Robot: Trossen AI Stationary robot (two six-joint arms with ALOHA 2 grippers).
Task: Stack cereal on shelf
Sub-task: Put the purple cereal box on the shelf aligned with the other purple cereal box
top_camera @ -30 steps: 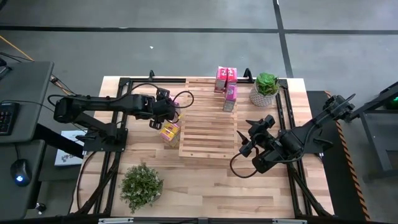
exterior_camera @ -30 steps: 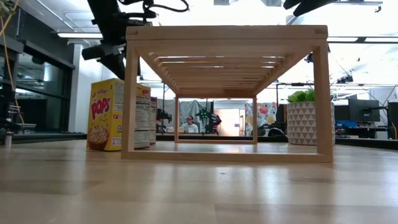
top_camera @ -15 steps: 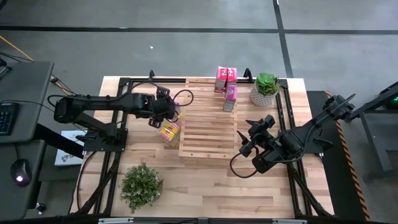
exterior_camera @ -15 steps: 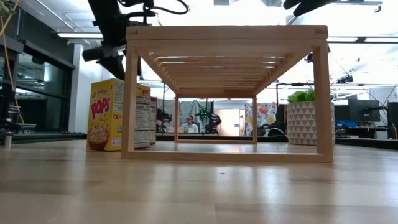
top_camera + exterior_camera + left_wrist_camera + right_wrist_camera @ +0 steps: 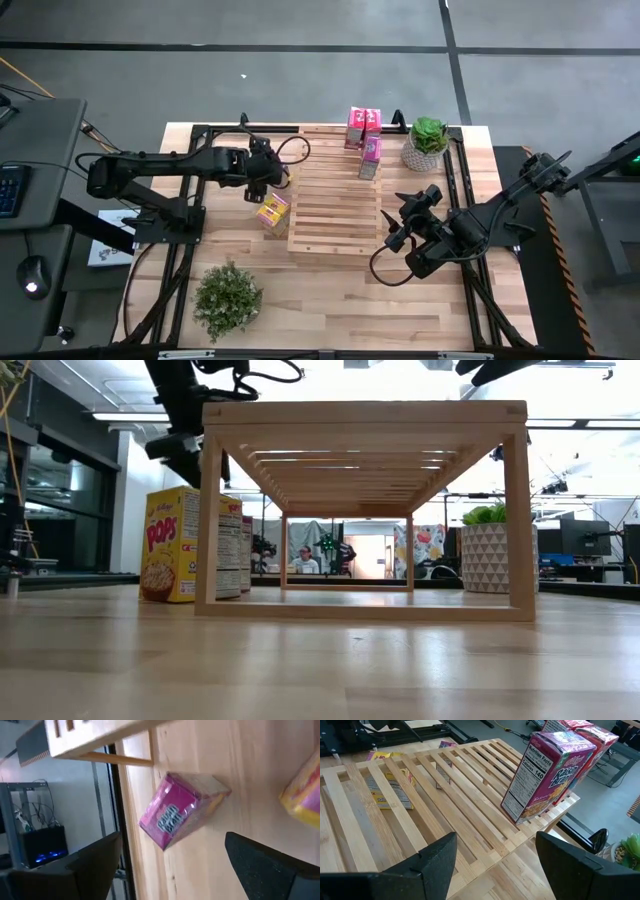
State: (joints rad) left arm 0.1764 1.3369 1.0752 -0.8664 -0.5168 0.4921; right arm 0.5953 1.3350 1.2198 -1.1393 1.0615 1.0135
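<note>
Dark fingers on the left gripper (image 5: 268, 180) are spread wide with nothing between them, hovering just above the purple box (image 5: 272, 210) that stands on the table right beside the shelf (image 5: 335, 205). Looks like it's between grabs; next it needs to drop and close on a box. Right gripper (image 5: 392, 232) waits open by the shelf's other side. Yellow box reads "POPS"; pink boxes (image 5: 363, 128) sit on the shelf's far end.
</note>
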